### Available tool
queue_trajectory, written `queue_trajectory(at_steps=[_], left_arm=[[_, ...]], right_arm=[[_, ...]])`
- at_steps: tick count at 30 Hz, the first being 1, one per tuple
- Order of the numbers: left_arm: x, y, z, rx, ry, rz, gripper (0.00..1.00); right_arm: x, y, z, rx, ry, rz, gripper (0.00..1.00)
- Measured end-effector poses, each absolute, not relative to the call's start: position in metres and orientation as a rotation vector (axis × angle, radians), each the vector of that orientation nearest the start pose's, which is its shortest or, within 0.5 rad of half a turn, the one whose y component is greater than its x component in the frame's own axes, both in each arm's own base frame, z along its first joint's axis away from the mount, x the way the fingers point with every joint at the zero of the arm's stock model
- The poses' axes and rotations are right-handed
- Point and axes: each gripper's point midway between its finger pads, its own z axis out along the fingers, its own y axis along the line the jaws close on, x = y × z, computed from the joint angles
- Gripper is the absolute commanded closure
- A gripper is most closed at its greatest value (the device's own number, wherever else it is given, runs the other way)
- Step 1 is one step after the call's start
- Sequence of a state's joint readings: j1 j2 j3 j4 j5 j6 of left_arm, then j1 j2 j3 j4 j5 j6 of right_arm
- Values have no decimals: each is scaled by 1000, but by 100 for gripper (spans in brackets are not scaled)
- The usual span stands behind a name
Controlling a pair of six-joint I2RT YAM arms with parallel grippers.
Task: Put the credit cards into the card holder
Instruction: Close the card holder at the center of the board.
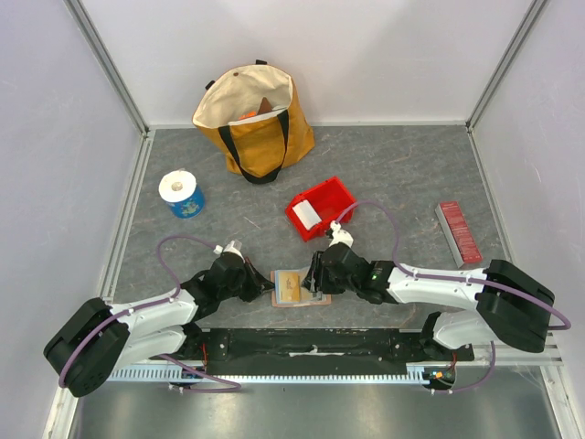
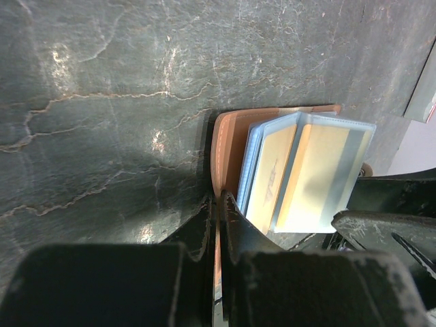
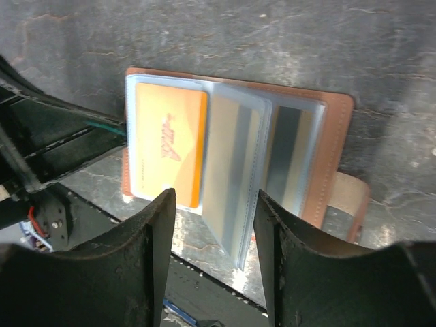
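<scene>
Left gripper [image 2: 216, 202]: clamped tight on the card holder's [image 2: 228, 146] cover edge.
Right gripper [image 3: 214, 196]: jaws apart, gripping nothing, poised over the clear sleeves [image 3: 235, 170].
Holder position: spread flat on the table [image 1: 402, 174] between both arms.
Yellowish credit card [image 3: 170, 139]: inside a sleeve.

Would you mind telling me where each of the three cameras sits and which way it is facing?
Top external: above and behind the bases, looking down at the table; both arms show.
Left wrist: on the left arm, looking past its shut jaws pinching the card holder's edge.
Right wrist: on the right arm, looking down between its open jaws at an orange card.
Shared: all three show the card holder.
</scene>
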State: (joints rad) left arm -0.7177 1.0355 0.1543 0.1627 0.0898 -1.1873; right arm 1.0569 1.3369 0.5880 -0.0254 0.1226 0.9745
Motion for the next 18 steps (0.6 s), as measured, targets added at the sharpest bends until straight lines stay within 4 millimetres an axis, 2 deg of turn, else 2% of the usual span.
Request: queue_trajectory(at_steps=[7,13,18], left_arm=[[162,-213,16,-539,2477,-1004,98],[162,-213,17,-539,2477,-1004,98],[162,-213,17,-539,2477,-1004,98]], right_arm=[[160,285,42,-12,2530,675,39],[159,280,33,-15,2558,627,40],[157,285,29,-28,2577,632,49]])
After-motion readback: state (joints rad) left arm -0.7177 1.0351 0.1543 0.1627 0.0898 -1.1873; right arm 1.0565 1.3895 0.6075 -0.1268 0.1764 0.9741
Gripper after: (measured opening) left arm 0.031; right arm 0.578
